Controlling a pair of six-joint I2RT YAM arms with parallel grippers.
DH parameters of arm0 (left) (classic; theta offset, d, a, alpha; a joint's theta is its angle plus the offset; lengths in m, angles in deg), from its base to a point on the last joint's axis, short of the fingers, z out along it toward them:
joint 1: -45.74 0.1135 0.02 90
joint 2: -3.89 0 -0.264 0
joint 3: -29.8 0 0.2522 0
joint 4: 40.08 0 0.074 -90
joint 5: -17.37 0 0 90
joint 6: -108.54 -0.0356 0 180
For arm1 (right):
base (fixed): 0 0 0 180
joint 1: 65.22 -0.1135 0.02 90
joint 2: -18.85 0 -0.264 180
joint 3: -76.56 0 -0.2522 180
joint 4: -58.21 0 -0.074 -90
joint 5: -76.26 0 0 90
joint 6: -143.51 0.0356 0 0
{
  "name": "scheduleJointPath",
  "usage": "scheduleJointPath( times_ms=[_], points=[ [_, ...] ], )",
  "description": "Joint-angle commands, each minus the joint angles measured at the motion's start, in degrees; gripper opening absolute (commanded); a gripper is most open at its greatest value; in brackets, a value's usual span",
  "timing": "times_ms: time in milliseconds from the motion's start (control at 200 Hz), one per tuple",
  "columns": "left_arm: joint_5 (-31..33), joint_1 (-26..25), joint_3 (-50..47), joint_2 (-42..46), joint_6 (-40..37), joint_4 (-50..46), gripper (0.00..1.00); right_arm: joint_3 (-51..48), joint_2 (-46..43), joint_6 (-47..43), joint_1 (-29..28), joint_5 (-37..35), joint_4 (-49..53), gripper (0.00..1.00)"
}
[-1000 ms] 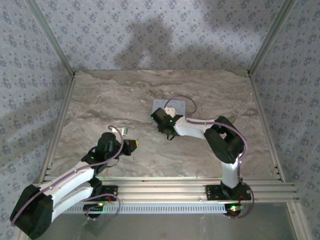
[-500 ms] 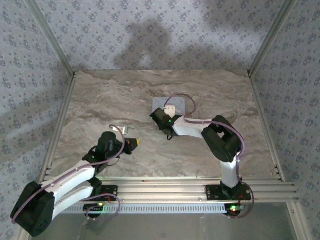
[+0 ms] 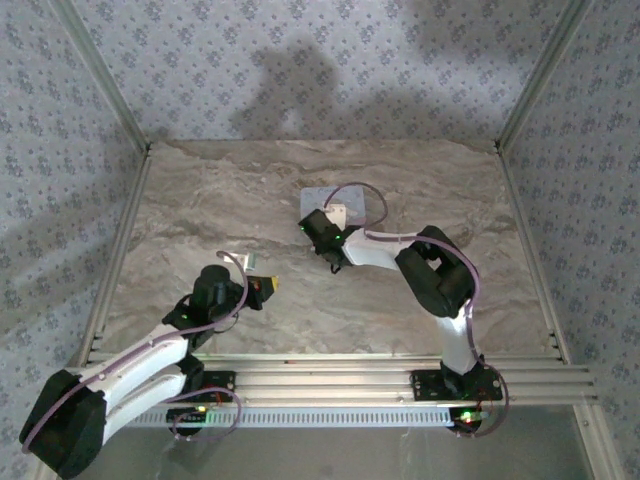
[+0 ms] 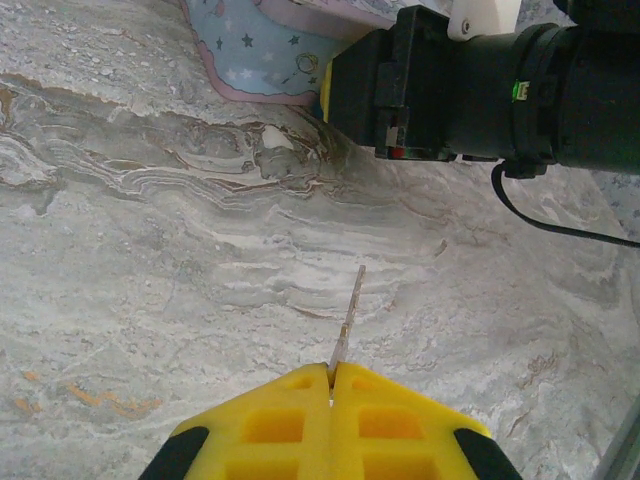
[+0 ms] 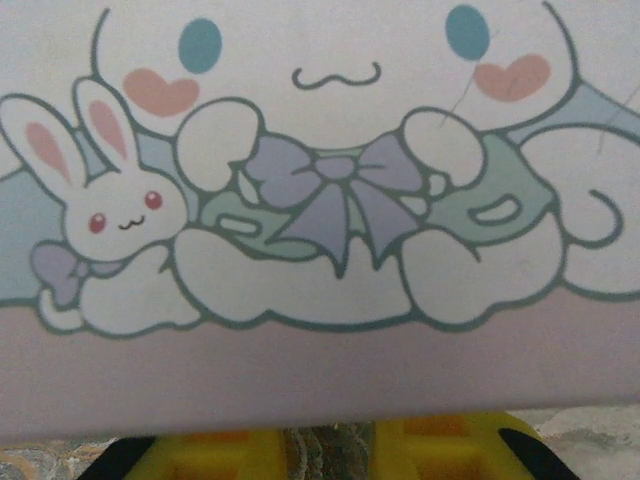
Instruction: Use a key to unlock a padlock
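Observation:
A thin brass key (image 4: 348,312) sticks straight out of my left gripper (image 4: 331,368), whose yellow jaws are shut on its base. That left gripper (image 3: 268,286) hovers over the marble at the near left, pointing toward the right arm. My right gripper (image 3: 327,226) is pressed up against the near side of the pale blue cartoon tin (image 3: 372,204). In the right wrist view the tin's lid (image 5: 320,200) covers the tips of the yellow fingers (image 5: 440,445), which stand slightly apart over marble around the right gripper (image 5: 328,442). The padlock is hidden.
Patterned walls and aluminium rails (image 3: 320,375) bound the marble table (image 3: 200,200). The right wrist's black body (image 4: 470,90) and its cable (image 4: 560,228) lie ahead of the key, beside the tin's corner (image 4: 260,50).
The right gripper has crept a little farther and left against the tin, its jaws narrowing and its elbow swinging left. The left arm and the key have stayed put.

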Motion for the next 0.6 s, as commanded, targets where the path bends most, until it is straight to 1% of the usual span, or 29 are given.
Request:
scheduleJointPath(
  times_ms=[0, 60, 75, 105, 245, 290, 310, 395, 445, 595],
  points=[
    [-1.74, -0.31, 0.38, 0.03, -1.93, 0.28, 0.00, -0.22, -2.07, -1.82, 0.49, 4.16, 1.61, 0.00],
    [-3.14, -0.29, 0.67, -0.91, -2.47, 1.42, 0.00, -0.55, -3.67, -1.79, 0.59, 7.92, 2.48, 0.00],
    [-3.64, -0.31, 0.73, -1.22, -2.61, 1.81, 0.00, -0.71, -4.15, -3.52, 0.58, 8.75, 2.65, 0.00],
    [-4.59, -0.31, 0.81, -1.91, -2.89, 2.73, 0.00, -1.02, -5.16, -4.09, 0.74, 10.73, 3.07, 0.00],
    [-8.00, -0.47, 0.65, -4.51, -3.38, 8.13, 0.00, -3.50, -10.84, -4.45, 1.94, 20.46, 3.61, 0.00],
    [-8.87, -0.55, 0.60, -5.07, -3.61, 9.83, 0.00, -3.82, -12.91, -3.87, 2.41, 23.06, 3.57, 0.00],
    [-9.26, -0.64, 0.74, -5.39, -3.71, 10.26, 0.00, -5.94, -13.88, -3.42, 2.63, 24.11, 3.48, 0.00],
    [-10.72, -1.15, 1.57, -6.00, -4.71, 11.51, 0.00, -8.36, -17.61, -2.68, 3.79, 28.90, 3.15, 0.00],
    [-11.07, -1.71, 2.08, -6.00, -5.28, 11.68, 0.00, -9.66, -19.59, -0.29, 4.48, 31.75, 2.55, 0.00],
    [-11.80, -2.58, 3.05, -6.54, -5.45, 12.56, 0.00, -10.59, -23.69, 3.30, 6.05, 38.27, 3.01, 0.00]
  ],
)
